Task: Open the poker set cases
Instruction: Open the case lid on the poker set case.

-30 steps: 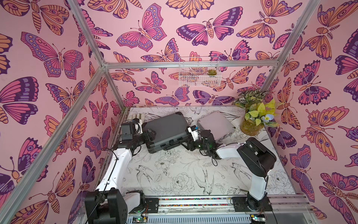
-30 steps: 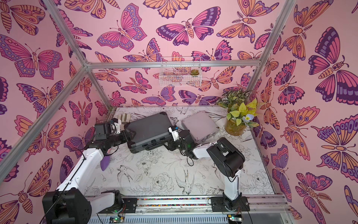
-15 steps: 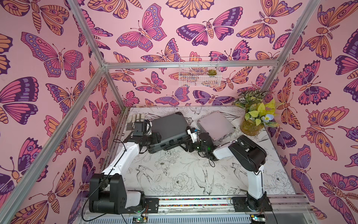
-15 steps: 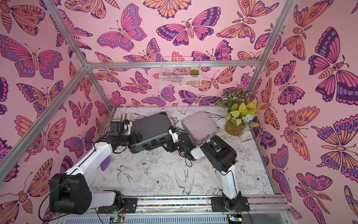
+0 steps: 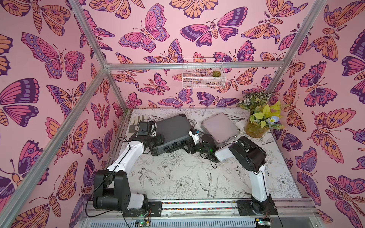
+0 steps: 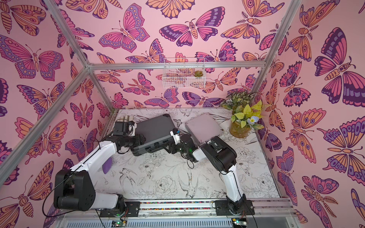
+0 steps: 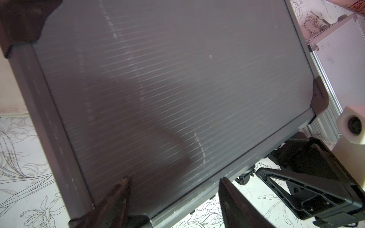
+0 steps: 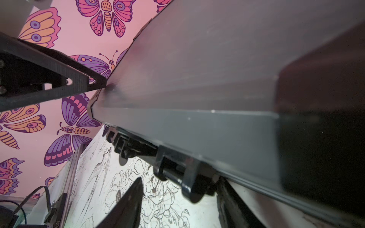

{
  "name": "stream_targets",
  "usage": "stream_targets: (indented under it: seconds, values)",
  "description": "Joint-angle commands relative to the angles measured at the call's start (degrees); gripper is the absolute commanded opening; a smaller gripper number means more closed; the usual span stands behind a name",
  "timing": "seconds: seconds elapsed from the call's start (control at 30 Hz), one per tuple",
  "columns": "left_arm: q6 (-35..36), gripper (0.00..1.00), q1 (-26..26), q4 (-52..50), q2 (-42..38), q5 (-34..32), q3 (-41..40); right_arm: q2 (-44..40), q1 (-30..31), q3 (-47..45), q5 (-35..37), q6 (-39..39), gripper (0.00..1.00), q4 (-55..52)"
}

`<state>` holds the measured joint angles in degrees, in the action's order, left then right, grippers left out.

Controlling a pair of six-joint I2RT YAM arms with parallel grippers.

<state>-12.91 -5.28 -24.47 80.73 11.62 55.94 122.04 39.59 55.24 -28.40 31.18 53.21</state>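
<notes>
The larger dark grey poker set case [image 5: 170, 127] [image 6: 153, 127] lies at the back, its front side with black latches toward the arms. Whether its lid has parted from the base I cannot tell. My left gripper [image 5: 160, 139] [image 7: 175, 178] is open at the case's left front corner, one finger over the ribbed lid [image 7: 177, 88] and the other off the front edge. My right gripper [image 5: 187, 147] [image 8: 180, 180] is open, with a black latch [image 8: 189, 185] between its fingers. The smaller silver case [image 5: 218, 128] [image 6: 203, 126] [image 7: 343, 65] lies shut just to the right.
A potted plant [image 5: 255, 128] stands at the back right corner beside the silver case. A white wire basket [image 5: 203, 76] hangs on the back wall. Pale strips [image 6: 126, 118] lie at the back left. Butterfly walls close in on the floral tabletop [image 5: 177, 177].
My left gripper has come down a little at the grey case's left front corner. The right gripper has stayed at the front right latch while its elbow drew in leftward.
</notes>
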Motion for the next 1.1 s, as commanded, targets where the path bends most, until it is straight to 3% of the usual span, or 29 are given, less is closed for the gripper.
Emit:
stream_targets:
  seconds: [0.0, 0.13, 0.3, 0.63, 0.77, 0.97, 1.07]
  values:
    - [0.38, 0.72, 0.0, -3.45, 1.71, -1.09, -0.03, 1.64, 0.4, 1.45, -5.49, 1.55, 0.58, 5.24]
    - [-0.08, 0.72, 0.0, -3.54, 2.69, -0.61, -0.22, 1.97, 0.46, 0.49, -6.59, 3.48, 0.56, 8.5]
    - [-0.38, 0.72, -0.06, -3.74, 3.36, -0.39, 0.04, 2.3, 0.45, -0.07, -6.24, 4.19, 0.65, 8.78]
    - [-0.3, 0.72, 0.0, -3.9, 4.12, -0.63, 0.22, 2.5, 0.45, -1.25, -10.14, 8.31, 0.43, 12.35]
    - [-0.46, 0.72, 0.0, -4.01, 4.58, -0.54, 0.36, 2.72, 0.47, -2.22, -10.61, 9.48, 0.5, 13.34]
    - [-0.45, 0.73, 0.0, -4.14, 4.79, -0.54, 0.31, 3.64, 0.48, -2.33, -12.19, 12.63, 0.44, 15.78]
    - [-0.7, 0.75, -0.04, -4.47, 4.67, -0.72, 0.56, 3.92, 0.43, -2.6, -11.78, 13.29, 0.51, 16.44]
